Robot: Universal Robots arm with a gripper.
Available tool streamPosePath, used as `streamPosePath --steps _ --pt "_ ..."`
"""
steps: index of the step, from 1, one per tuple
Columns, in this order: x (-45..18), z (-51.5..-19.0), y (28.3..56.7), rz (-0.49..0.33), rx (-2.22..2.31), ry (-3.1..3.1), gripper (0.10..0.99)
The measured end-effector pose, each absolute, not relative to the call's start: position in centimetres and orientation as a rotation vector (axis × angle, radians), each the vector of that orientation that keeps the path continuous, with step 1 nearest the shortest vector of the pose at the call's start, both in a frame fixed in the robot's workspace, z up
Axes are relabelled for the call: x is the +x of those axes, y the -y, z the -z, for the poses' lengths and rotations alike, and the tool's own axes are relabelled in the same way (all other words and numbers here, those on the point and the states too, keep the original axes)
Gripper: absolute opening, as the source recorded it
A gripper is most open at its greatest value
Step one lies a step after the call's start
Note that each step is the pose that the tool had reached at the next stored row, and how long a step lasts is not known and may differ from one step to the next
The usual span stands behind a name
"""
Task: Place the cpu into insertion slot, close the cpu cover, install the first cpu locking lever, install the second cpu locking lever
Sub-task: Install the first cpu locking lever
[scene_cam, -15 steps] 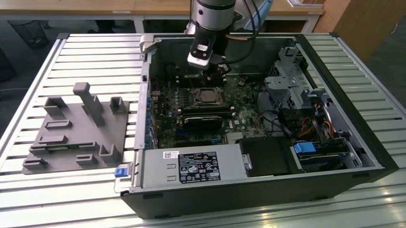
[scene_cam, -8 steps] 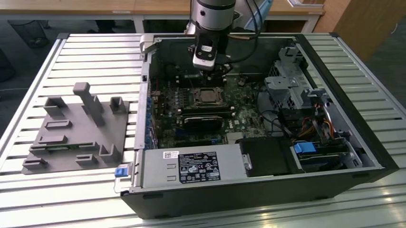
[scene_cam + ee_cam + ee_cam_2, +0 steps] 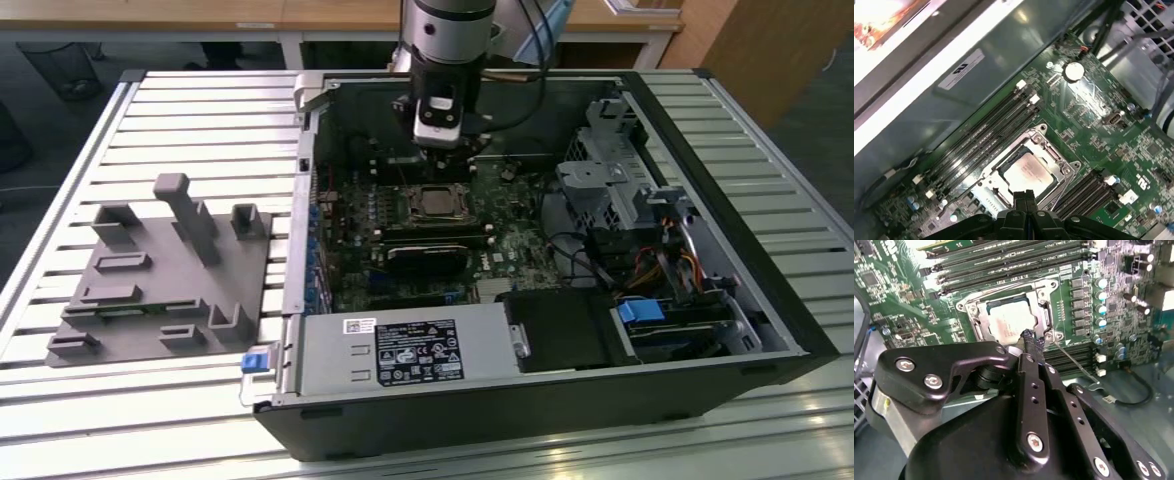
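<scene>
Right now the fingers (image 3: 1029,346) are pressing together, clenched on nothing, tips sitting at the edge of the insertion slot (image 3: 970,307), just beside a thin locking lever (image 3: 1070,359). The cpu (image 3: 1013,319) is lying in the slot, with the cpu cover (image 3: 983,325) lying down over its edges, inside the open computer case (image 3: 787,330) on the slatted counter (image 3: 174,110).

Cpu (image 3: 1013,319): dull silver metal top, matt. Cpu cover (image 3: 983,324) around cpu: bright bare metal, glossy. Circuit board (image 3: 899,300) around cpu: green, lacquered sheen. Pincer (image 3: 1030,340): black matt metal, shiny screw heads. Bench (image 3: 174,100): ribbed pale metal, satin.
</scene>
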State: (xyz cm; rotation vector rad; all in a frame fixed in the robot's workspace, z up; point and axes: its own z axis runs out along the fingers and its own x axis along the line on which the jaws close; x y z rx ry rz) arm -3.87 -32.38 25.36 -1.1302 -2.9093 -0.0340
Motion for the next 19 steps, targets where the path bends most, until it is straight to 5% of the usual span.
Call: streamPosePath --steps 19 --pt "-3.87 -25.30 32.38 0.029 -0.673 3.044 0.106"
